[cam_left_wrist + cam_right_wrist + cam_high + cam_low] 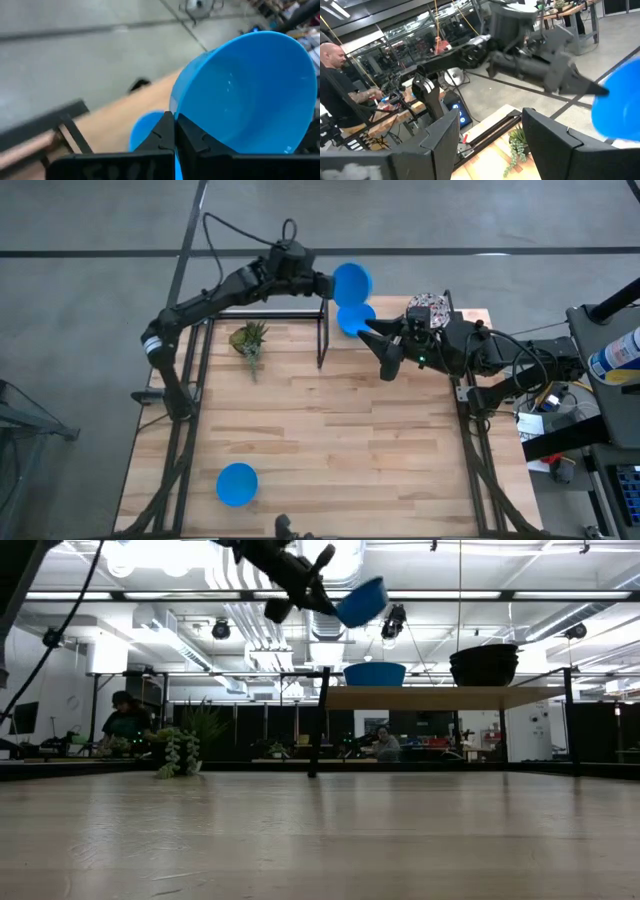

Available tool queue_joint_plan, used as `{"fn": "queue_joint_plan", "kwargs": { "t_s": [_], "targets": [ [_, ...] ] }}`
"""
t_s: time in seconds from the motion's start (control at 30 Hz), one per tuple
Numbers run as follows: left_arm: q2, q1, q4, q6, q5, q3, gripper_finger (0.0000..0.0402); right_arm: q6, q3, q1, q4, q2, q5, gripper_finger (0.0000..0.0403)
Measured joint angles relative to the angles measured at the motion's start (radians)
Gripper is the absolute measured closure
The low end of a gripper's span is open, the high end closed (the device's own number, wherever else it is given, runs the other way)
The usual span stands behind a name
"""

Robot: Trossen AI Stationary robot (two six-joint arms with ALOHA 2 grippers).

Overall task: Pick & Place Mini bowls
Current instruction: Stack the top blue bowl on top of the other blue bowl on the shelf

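Note:
My left gripper [325, 283] is raised over the table's far edge, shut on a plain blue mini bowl [352, 282], which the low view shows high and tilted [362, 602]. A second blue bowl [355, 318] rests by its base on a raised wooden shelf [440, 697]. Floral bowls [428, 310] sit stacked on the shelf, and look dark in the low view [484, 665]. A third blue bowl [237, 483] stands on the table near its near left corner. My right gripper [377, 348] is open and empty beside the shelf's blue bowl. My left gripper pinches the blue bowl's rim [172, 112] between its two fingers, on the side of the bowl nearest the arm. The fingers come from the table's left, slanting down. The bowl is lifted clear, tilted, above the shelf's blue bowl [147, 131].
A small green plant [249, 340] lies on the table's far left part. A dark upright post [322, 330] holds up the shelf. People sit at desks beyond the table [125, 720]. Bare wood spreads across the table's middle and near side [340, 440].

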Motion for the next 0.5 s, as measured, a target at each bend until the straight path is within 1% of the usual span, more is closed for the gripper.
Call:
{"fn": "queue_joint_plan", "kwargs": {
  "t_s": [0.1,0.2,0.23,0.4,0.5],
  "targets": [
    [0.034,0.011,-0.015,-0.029,0.083,0.0,0.0401,0.0,0.0,0.0,-0.003,0.0,0.0,0.0193],
    [0.074,0.014,-0.046,-0.015,0.177,0.012,0.0401,-0.005,0.0,0.0,-0.003,0.0,-0.001,0.0193],
    [0.087,0.014,-0.068,-0.011,0.19,0.024,0.0401,-0.007,0.0,0.0,-0.004,0.0,-0.001,0.0193],
    [0.16,0.019,-0.257,-0.006,0.198,0.164,0.0401,-0.008,0.0,0.0,-0.007,0.0,-0.003,0.0193],
    [0.216,0.021,-0.409,0.014,0.154,0.283,0.0401,-0.008,0.0,0.0,-0.009,0.0,-0.003,0.0193]
  ]
}}
